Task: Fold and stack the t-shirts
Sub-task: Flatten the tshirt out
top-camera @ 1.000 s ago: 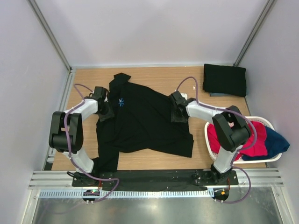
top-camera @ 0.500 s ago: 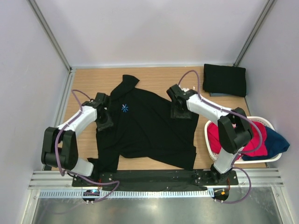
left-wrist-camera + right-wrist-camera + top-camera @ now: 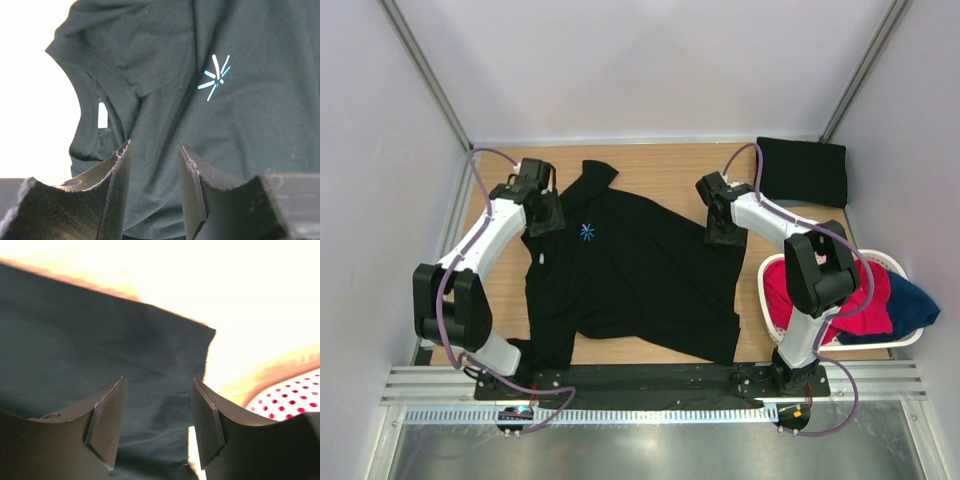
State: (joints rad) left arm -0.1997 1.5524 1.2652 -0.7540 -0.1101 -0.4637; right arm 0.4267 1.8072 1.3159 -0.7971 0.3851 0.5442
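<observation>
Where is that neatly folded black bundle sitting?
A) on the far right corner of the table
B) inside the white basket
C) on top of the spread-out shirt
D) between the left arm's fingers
A: the folded black bundle lies on the table at its far right corner, apart from the spread-out shirt and outside the white basket.

- I'm seeing pale lilac walls (image 3: 640,60) closing round the wooden desk (image 3: 665,165) on three sides.
- Metal posts (image 3: 425,75) are rising along both back corners.
- Strong light is washing out the desk in my wrist views.
</observation>
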